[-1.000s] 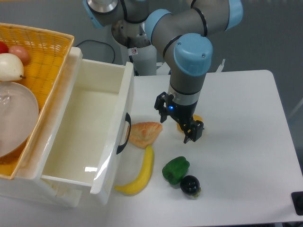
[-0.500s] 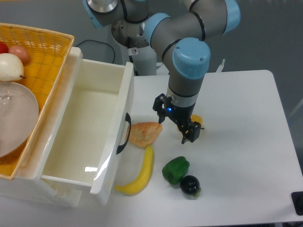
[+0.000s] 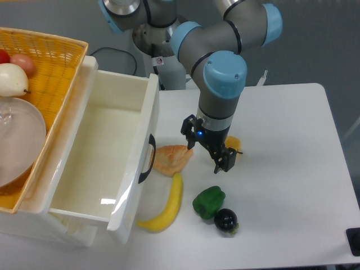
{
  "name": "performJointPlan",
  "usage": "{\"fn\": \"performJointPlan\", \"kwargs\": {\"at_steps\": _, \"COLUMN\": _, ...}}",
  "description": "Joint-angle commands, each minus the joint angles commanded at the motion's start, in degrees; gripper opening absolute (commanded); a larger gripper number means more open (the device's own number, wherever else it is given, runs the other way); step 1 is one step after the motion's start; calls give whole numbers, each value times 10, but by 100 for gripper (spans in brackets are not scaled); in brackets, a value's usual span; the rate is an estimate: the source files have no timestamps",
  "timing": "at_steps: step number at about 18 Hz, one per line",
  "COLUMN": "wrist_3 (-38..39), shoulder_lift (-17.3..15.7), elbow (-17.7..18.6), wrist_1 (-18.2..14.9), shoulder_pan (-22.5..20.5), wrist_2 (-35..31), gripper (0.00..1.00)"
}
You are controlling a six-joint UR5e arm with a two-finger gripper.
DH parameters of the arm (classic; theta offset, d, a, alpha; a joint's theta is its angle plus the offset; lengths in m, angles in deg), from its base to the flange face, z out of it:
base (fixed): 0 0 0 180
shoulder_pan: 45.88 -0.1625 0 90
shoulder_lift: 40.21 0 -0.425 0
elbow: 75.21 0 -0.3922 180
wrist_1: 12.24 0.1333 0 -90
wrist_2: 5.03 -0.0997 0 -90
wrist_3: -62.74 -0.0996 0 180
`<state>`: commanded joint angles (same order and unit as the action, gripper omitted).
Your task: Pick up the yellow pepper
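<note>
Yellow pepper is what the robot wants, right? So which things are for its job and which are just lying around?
For the job:
- yellow pepper, mostly hidden behind the arm
- gripper, right by it

Just lying about:
- banana
- green pepper
- dark round fruit
- orange pastry-like piece
- open white drawer
- yellow basket

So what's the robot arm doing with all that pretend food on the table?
The gripper is hanging above the yellow pepper, which sits on the white table, mostly hidden behind the arm. It does not have hold of the pepper. Nearby lie a croissant, a banana, a green pepper and a dark round fruit. To the left, a white drawer stands open.
</note>
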<state>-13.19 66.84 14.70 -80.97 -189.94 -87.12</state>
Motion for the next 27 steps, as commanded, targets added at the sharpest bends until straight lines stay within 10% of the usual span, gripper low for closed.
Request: {"fn": "performJointPlan", "kwargs": {"at_steps": 27, "wrist_3": -519, "shoulder_lift": 45, "elbow": 51, "wrist_1": 2, "shoulder_pan": -50, "wrist_2": -92, "gripper": 100}}
